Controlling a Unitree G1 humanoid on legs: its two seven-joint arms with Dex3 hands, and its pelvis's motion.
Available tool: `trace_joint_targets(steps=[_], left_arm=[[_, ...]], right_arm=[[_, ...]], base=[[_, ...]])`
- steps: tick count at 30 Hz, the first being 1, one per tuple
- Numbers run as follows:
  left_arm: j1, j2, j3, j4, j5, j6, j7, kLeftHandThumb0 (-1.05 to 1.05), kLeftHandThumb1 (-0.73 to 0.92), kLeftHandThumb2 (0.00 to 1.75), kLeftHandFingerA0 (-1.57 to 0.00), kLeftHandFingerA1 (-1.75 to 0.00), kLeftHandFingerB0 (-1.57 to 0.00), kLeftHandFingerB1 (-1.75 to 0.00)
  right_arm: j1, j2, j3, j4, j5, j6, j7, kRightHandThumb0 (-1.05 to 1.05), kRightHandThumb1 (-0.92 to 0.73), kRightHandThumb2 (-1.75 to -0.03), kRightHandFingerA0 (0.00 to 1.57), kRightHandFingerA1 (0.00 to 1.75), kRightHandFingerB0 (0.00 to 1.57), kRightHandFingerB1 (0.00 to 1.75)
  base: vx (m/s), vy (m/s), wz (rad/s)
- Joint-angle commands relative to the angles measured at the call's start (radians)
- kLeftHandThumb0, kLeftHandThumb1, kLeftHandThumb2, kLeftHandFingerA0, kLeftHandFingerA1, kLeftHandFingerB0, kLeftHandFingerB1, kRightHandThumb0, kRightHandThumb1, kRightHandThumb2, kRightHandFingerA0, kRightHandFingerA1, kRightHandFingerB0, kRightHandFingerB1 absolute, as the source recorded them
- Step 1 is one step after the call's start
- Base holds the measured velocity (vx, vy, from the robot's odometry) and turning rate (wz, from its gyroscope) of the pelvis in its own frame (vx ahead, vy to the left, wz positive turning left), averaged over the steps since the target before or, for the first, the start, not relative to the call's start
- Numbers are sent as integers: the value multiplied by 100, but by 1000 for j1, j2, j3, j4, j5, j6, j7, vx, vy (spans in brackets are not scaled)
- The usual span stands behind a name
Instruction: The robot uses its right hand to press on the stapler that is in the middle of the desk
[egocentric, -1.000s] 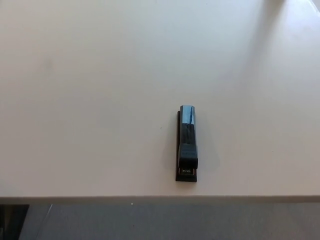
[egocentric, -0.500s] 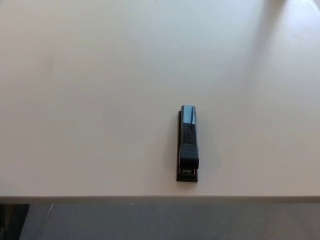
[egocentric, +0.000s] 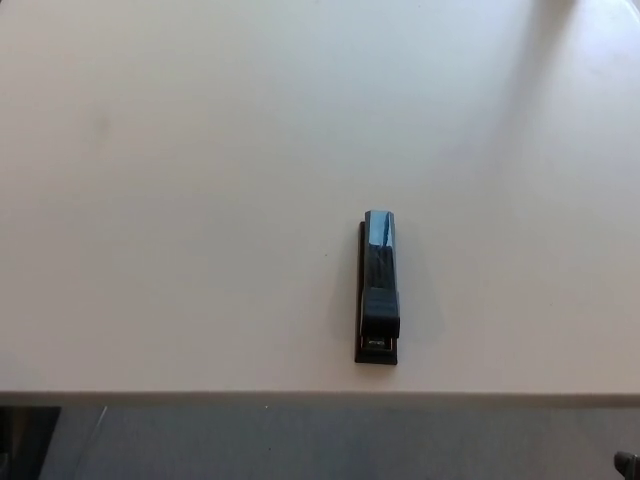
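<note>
Black stapler (egocentric: 378, 288) lying flat on pale desk (egocentric: 200, 200), lengthwise toward camera, sitting right of centre and close to near edge. Glossy top arm reflecting bluish light at far end. Nothing touching stapler. Small dark part showing at bottom right corner, below desk edge; it is the tip of robot's right hand. Only tip of right hand appearing in head view, so finger state cannot be told. Grey floor (egocentric: 300, 440) showing below desk edge.

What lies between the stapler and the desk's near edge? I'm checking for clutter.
Nothing: in the head view, only bare desk separates the stapler from the near edge.
</note>
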Motion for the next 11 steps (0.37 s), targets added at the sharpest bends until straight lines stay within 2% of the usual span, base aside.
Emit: trace_joint_targets(steps=[1,2,11], left_arm=[[-13,30,-11,2,7,46,-16,-48,92,99,-2,-28,-4,-28],[-14,31,-14,1,9,49,-13,-49,91,100,-1,-31,-3,-30],[-12,29,-15,2,2,48,-15,-48,92,96,-3,-26,-4,-25]], right_arm=[[15,4,-31,4,22,-34,11,-102,-88,-118,0,2,0,0],[18,4,-35,5,22,-42,19,-100,-89,-117,0,3,0,0],[20,-1,-38,6,6,-51,27,-100,-86,-116,0,3,0,0]], base=[[0,0,0],[0,0,0],[0,0,0]])
